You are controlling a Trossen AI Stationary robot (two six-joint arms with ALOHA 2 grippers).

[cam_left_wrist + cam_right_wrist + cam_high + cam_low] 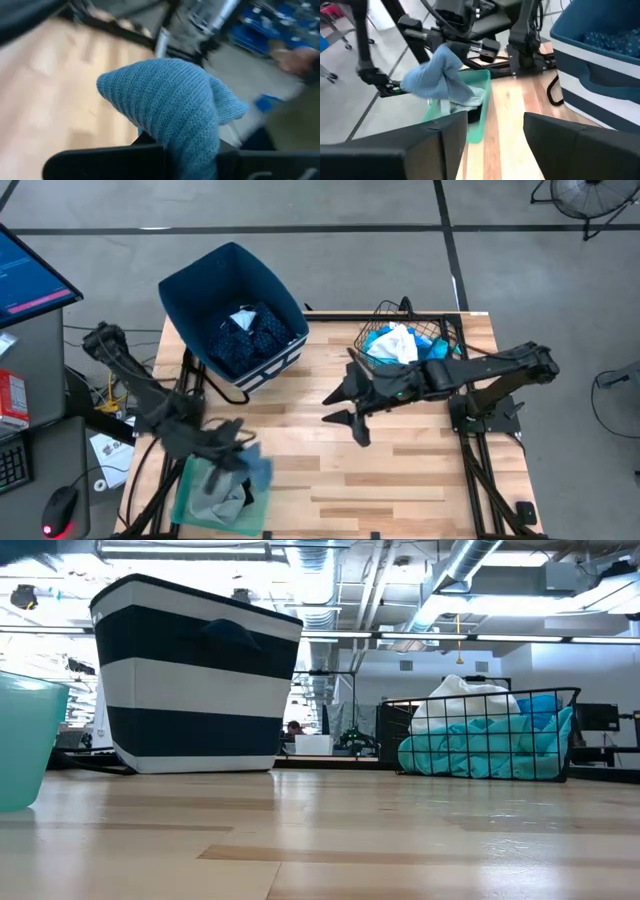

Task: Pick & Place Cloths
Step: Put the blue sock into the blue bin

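Over the deep green plastic bin at the near left corner of the pale wooden slatted table, the left gripper was clamped tight on a soft ribbed pale blue knit cloth; the cloth bunched up out of the pinch and hung above the bin, as the right wrist view showed; under it in the bin lay a crumpled grey and white cloth, with something black beside it that I could not make out; the right gripper hung above the middle of the table, its two dark fingers spread apart with bare wood between them, nothing in its grasp; behind it, at the far right of the table, stood the black wire basket, heaped with a turquoise cloth, a white cloth on top and a patch of bright blue cloth at the side; at the far left stood the rigid dark blue bin with white stripes, and inside it lay a dotted navy cloth with a small white scrap upon it.
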